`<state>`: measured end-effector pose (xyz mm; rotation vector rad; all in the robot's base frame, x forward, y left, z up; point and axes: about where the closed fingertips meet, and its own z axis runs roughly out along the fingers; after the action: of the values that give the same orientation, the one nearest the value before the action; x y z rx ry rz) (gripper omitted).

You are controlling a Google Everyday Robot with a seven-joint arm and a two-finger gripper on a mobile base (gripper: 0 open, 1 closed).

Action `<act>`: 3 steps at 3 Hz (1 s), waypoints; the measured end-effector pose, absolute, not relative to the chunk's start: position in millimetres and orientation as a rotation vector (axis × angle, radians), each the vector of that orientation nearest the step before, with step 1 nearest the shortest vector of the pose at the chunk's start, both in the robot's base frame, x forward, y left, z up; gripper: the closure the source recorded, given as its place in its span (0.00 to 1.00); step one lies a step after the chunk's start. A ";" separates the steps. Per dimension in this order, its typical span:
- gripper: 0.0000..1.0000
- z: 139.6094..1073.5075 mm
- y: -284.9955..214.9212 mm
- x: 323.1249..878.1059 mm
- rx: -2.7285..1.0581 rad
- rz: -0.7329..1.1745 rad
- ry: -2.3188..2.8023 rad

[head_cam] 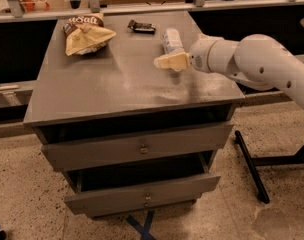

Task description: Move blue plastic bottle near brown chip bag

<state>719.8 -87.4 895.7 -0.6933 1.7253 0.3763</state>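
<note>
Bottle [172,40] is shown on the cabinet [117,86], well apart from the bag [87,34]. Gripper [171,62] is positioned at its near end; cannot tell if it has a grasp. Whole move is left.

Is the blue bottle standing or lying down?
Lying on its side: the blue bottle rests flat on the cabinet top; the pincer is at its near end.

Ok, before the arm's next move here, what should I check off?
1. The blue plastic bottle lies in view on the cabinet top: ok.
2. The gripper is at the bottle's near end; grasp: cannot tell.
3. The brown chip bag is visible at the far left corner: ok.
4. Bottle near bag: not ok, they lie on opposite sides.
5. Route clear of the dark wrapper lying between them by the far edge: cannot tell.
</note>
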 end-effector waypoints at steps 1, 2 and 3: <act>0.00 887.5 -77.0 728.4 -0.711 0.384 1.731; 0.00 878.4 -73.1 739.1 -0.696 0.376 1.738; 0.00 874.2 -75.5 749.9 -0.643 0.340 1.751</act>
<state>749.9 -75.5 874.2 -0.6432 1.7506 0.3404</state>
